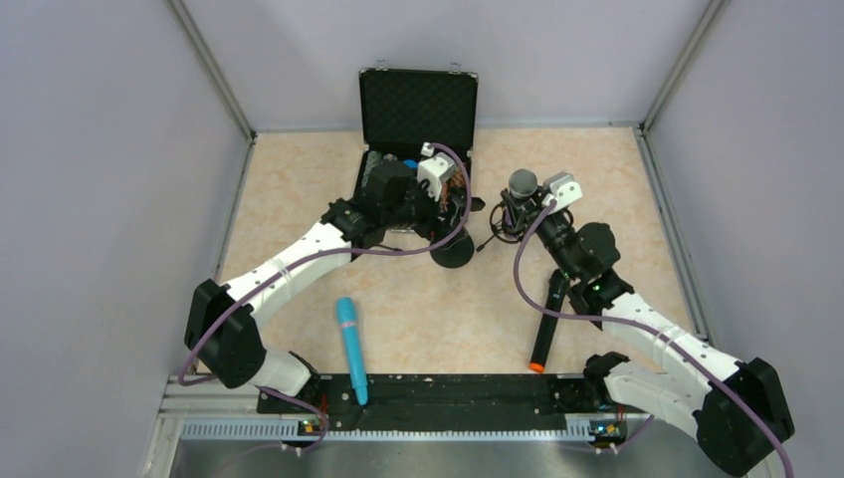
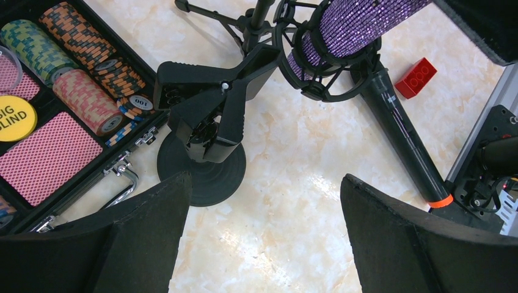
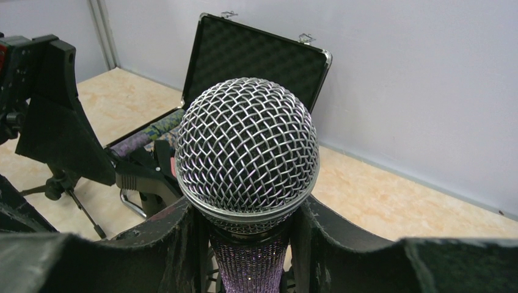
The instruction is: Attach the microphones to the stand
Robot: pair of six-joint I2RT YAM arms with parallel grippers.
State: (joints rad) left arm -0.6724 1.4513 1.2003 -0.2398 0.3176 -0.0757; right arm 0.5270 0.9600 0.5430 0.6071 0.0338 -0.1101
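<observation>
My right gripper [image 3: 244, 206] is shut on the glittery purple microphone [image 3: 250, 262] just below its silver grille [image 3: 247, 146]. In the left wrist view its purple body [image 2: 357, 21] passes through the ring mount [image 2: 317, 85] of a black tripod stand [image 1: 506, 219]. My left gripper [image 2: 264, 183] is open and empty above the floor, next to a second stand with a clip [image 2: 214, 104] on a round base [image 2: 211, 174]. The turquoise microphone [image 1: 349, 344] lies at the front left. The black microphone with an orange end [image 1: 545, 324] lies beside my right arm.
An open black case [image 1: 418, 105] with poker chips [image 2: 79, 97] and cards stands at the back, under my left wrist. A small red block [image 2: 415, 76] lies near the tripod stand. Grey walls close in the table on three sides.
</observation>
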